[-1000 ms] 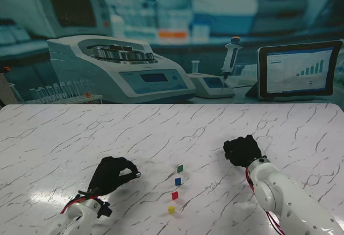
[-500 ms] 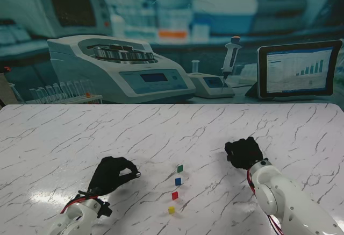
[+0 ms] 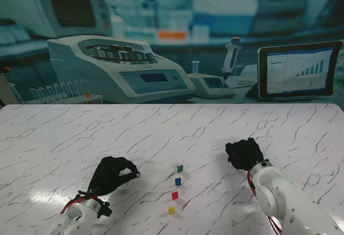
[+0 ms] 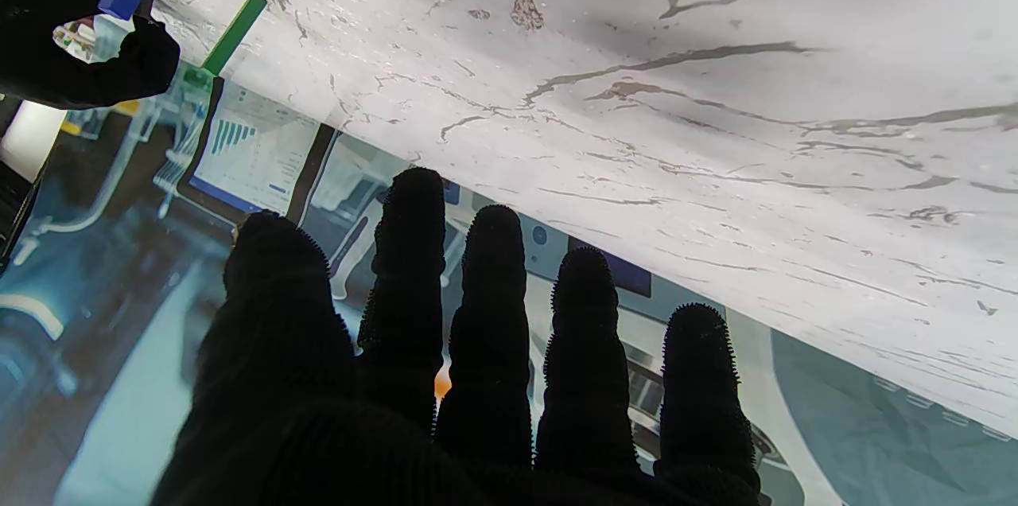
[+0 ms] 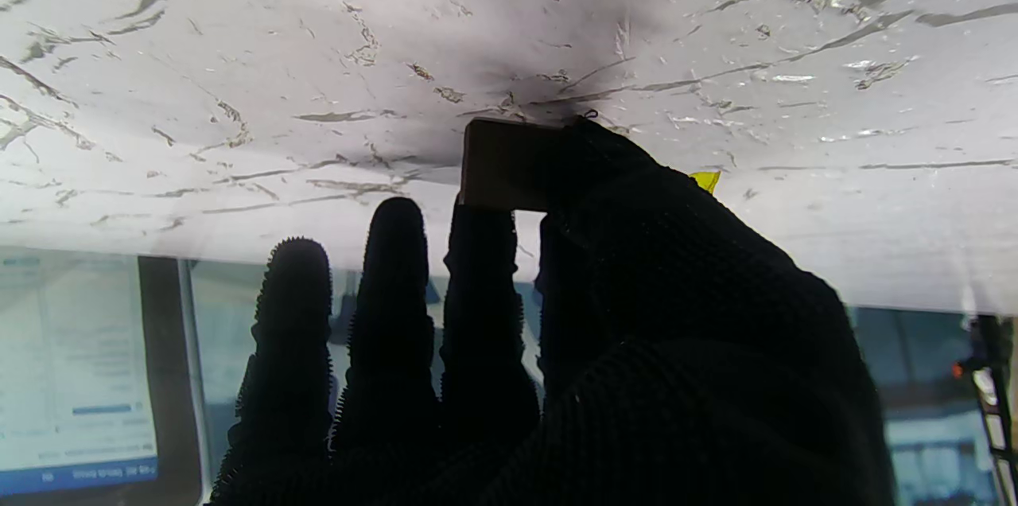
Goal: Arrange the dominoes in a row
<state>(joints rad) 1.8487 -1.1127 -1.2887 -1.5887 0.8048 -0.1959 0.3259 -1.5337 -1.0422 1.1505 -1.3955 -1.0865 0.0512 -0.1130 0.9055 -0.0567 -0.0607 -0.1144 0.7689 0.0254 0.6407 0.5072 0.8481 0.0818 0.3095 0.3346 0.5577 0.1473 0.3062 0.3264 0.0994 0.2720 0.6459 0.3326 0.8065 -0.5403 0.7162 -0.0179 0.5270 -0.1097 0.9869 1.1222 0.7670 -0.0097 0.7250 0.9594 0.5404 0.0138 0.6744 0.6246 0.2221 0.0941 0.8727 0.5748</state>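
Your white marbled desk [image 3: 64, 138] fills the stand view, with a printed lab backdrop behind it. The right robot hand [image 3: 245, 154] sits to the right of the dominoes, well apart from them; your right wrist view shows its thumb and a finger clamped on a dark, brownish domino [image 5: 509, 164] held close to the desk (its true colour is lost in shadow). The left robot hand [image 3: 111, 173] rests to the left of the row, holding nothing, its fingers [image 4: 493, 315] extended side by side in the wrist view. Between the two hands, four small dominoes stand in a line running away from you: yellow domino [image 3: 171, 209] nearest, then red domino [image 3: 174, 195], blue domino [image 3: 178, 181], and green domino [image 3: 180, 168] farthest.
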